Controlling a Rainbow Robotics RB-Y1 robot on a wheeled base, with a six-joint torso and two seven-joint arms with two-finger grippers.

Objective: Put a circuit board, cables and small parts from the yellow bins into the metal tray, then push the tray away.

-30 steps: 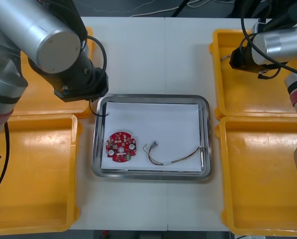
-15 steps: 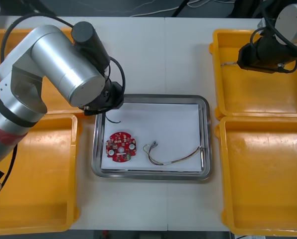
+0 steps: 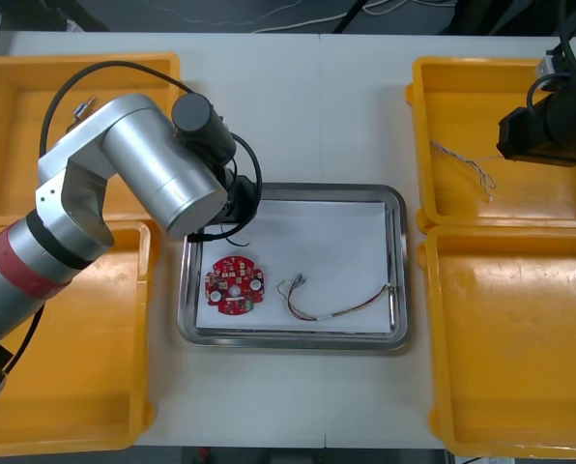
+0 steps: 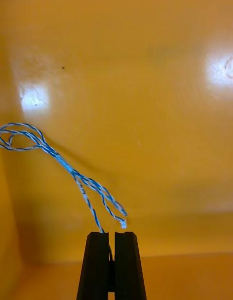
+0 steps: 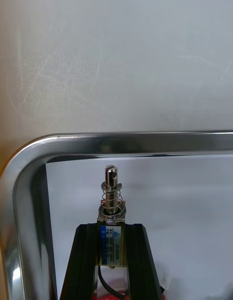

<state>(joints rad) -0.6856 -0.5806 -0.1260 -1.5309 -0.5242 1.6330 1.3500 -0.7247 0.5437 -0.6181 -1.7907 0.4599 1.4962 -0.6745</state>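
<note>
My left gripper is shut on a small metal part, a block with a spring and pin, just inside the far left corner of the metal tray. From the front, that gripper sits under the arm at the same corner of the tray. On the tray's white inside lie a round red circuit board and a thin cable. My right gripper, over the far right yellow bin, is shut on a strand of the twisted blue and white cable, which trails to the left.
The near right yellow bin and the near left yellow bin flank the tray. The far left yellow bin lies behind the left arm. Bare table runs beyond the tray's far rim.
The left arm has swung right, bringing the small metal part over the tray's far left corner. The right gripper has moved right and nearer, drawing the blue and white cable along.
</note>
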